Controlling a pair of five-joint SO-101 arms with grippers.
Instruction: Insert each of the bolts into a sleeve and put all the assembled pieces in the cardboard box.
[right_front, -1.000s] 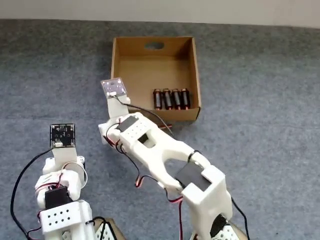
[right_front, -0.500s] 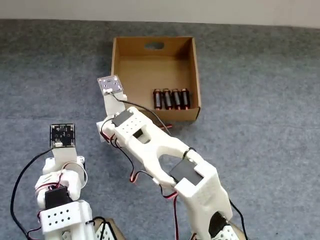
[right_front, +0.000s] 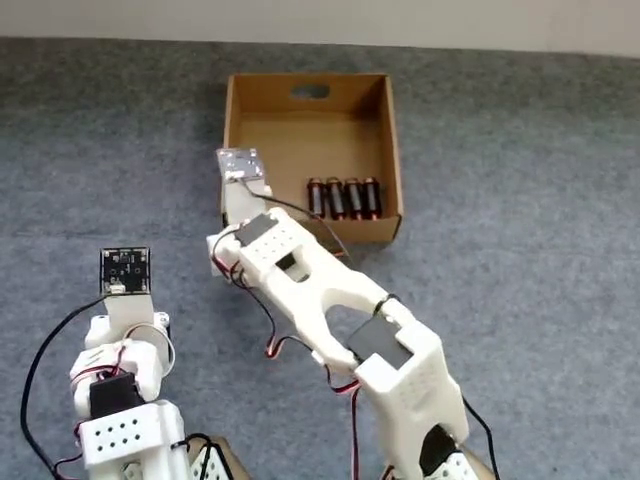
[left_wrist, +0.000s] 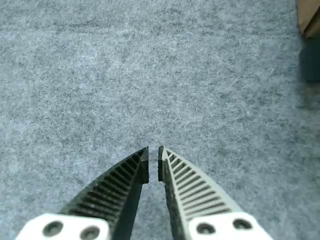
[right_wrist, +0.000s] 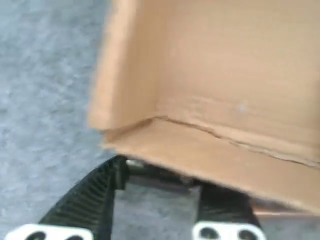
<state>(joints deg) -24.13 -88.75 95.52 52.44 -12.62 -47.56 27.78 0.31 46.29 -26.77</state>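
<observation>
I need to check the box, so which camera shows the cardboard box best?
The high view: most of the cardboard box shows from above, four assembled pieces inside. The right wrist view gives one corner close up, past a dark piece in the right gripper; the left wrist view catches a brown sliver.

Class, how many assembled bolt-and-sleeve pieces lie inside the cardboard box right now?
4, in a row along the near wall of the cardboard box: first, second, third, fourth. A fifth dark piece sits in the right gripper's jaws by its edge; the arm may hide more.
</observation>
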